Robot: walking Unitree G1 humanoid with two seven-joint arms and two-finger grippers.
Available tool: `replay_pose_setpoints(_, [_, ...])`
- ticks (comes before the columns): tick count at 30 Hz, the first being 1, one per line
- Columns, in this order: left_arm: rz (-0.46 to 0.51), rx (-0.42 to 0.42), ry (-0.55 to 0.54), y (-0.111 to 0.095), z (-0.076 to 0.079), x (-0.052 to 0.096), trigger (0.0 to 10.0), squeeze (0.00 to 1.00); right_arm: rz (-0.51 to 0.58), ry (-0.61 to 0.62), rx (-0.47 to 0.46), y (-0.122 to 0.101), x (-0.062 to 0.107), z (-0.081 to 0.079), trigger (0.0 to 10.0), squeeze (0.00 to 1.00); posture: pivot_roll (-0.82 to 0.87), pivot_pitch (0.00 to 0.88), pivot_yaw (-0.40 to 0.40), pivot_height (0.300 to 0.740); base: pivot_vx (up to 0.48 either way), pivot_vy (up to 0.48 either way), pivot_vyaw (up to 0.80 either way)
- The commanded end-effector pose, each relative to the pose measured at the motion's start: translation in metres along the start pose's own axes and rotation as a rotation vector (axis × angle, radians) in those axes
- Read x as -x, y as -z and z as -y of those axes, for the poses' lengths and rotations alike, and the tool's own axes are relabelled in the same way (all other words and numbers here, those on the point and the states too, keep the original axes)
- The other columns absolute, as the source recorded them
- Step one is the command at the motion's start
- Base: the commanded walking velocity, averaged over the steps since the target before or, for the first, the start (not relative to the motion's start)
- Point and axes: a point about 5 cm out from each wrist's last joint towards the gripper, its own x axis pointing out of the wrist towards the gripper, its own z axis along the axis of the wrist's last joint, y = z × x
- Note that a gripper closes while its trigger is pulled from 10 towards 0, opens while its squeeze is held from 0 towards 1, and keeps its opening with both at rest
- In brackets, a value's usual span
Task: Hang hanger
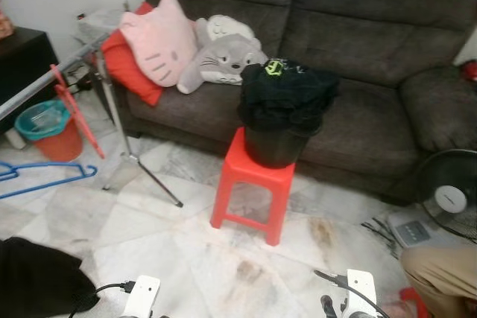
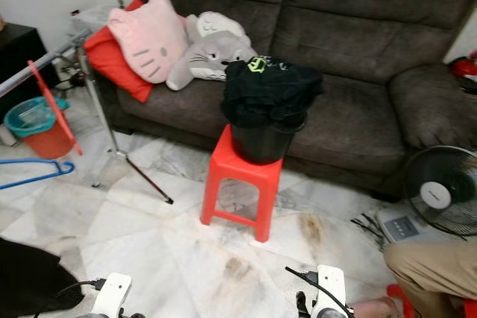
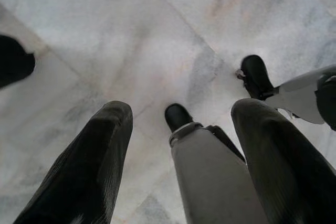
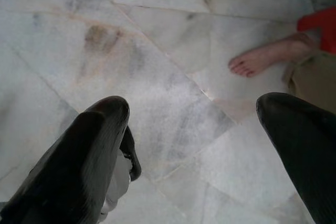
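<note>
- Both arms hang low, nothing held. Left gripper [image 3: 178,145] has its fingers spread wide over bare marble floor [image 1: 186,258]; right gripper [image 4: 199,150] is equally wide, also pointing down at a slant at floor tiles.
- Blue hanger [image 1: 41,176] is up in the air at the far left edge of the room, just under the rack. Red hanger [image 1: 74,109] is already hooked on the rail [image 1: 45,80] of the metal rack, hanging tilted.
- Rack legs [image 1: 141,161] splay out by the sofa's left end, so the rail looks like the target.
- Black bucket [image 1: 276,143] heaped with dark clothes sits on a red stool [image 1: 250,191] in front of the sofa [image 1: 358,57], within reach as the laundry source, probably.
- A person's bare foot [image 4: 260,59] is on the floor near the right arm.
- Judgement: the hang hasn't begun; turn left and pick up the blue hanger first.
</note>
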Motion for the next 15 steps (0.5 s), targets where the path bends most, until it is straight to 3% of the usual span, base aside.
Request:
replay_pose_setpoints(1, [-0.013, 0.001, 0.000, 0.0019, 0.0006, -0.0001, 10.0, 0.00, 0.003, 0.002, -0.001, -0.0020, -0.0002, 0.0014, 10.0, 0.00, -0.08, 0.000, -0.064, 0.740, 0.000, 0.000, -0.77])
replay_pose_setpoints(15, [-0.007, 0.014, -0.006, 0.0024, -0.0001, 0.0001, 10.0, 0.00, 0.003, 0.002, -0.007, -0.0014, -0.0001, 0.0009, 10.0, 0.00, -0.08, 0.000, -0.060, 0.740, 0.000, 0.000, -0.76])
